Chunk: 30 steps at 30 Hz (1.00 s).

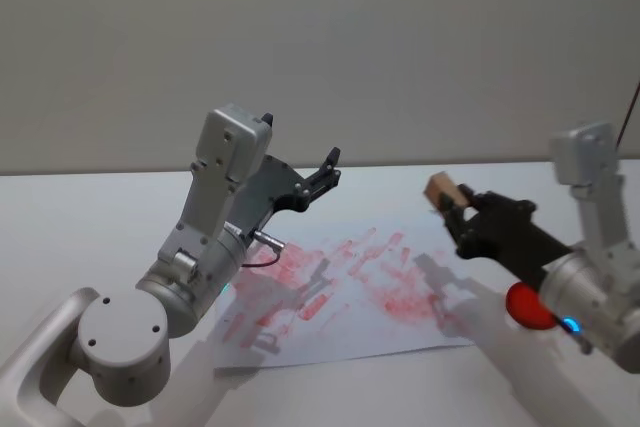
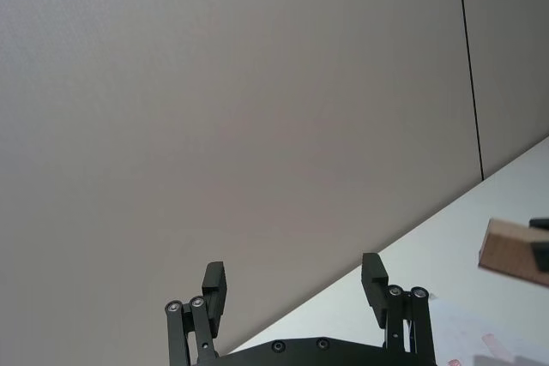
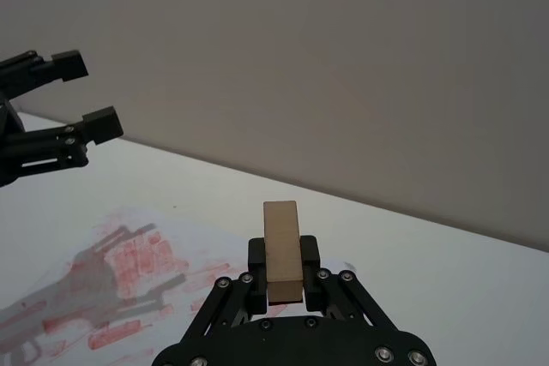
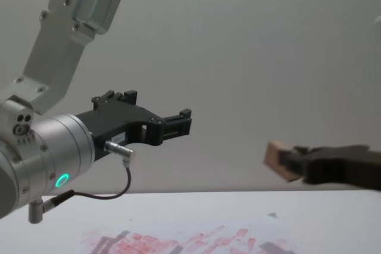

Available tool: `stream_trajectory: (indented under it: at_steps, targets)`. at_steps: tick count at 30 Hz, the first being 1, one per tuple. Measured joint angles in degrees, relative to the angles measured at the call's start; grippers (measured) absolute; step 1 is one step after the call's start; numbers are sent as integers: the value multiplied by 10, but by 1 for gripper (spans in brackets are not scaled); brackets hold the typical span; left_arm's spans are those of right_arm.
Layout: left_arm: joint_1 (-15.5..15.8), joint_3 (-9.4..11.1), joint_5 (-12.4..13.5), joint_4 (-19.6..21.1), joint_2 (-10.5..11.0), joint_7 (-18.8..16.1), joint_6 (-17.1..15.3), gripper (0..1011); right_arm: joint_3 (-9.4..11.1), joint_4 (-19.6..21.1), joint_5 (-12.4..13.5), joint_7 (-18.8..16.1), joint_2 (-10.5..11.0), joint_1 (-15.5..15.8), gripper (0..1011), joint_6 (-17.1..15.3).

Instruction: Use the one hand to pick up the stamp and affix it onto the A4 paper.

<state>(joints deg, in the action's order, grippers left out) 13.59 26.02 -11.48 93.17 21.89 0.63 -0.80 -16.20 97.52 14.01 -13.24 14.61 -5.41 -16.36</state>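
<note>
Pickup looks done: your black, slim-fingered right gripper (image 1: 457, 214) is clamped on the small light-brown wooden stamp (image 1: 441, 190), holding it in the air near the right edge of the white A4 paper (image 1: 340, 297) covered in red rectangular marks. Lowering and pressing it onto the sheet is what remains. Your left gripper (image 1: 326, 171) hangs raised over the paper, fingers apart and empty.

A: Free over the paper (image 1: 350, 297)?
B: Open across the middle. Left gripper (image 1: 332, 165) high above the left part, jaws apart, well clear of it.
A: On the right?
B: Right gripper (image 1: 455, 213) aloft, jaws clamped on the stamp (image 1: 440, 190), near the far right corner. Open gap between the two. Red thing (image 1: 522, 307) beside the right edge.
</note>
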Motion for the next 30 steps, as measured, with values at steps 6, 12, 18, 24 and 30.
stream_trajectory:
  at_steps: [6,12,18,24,30]
  targets:
    - [0,0,0,0,0,0,0,1001,19,51,28,42,28,37,214,1]
    - [0,0,0,0,0,0,0,1001,39,92,62,82,58,79,214,-11]
    - [0,0,0,0,0,0,0,1001,57,117,90,110,86,118,214,-26]
    - [0,0,0,0,0,0,0,1001,69,123,106,120,105,141,214,-39]
    - [0,0,0,0,0,0,0,1001,74,114,108,114,114,141,214,-51]
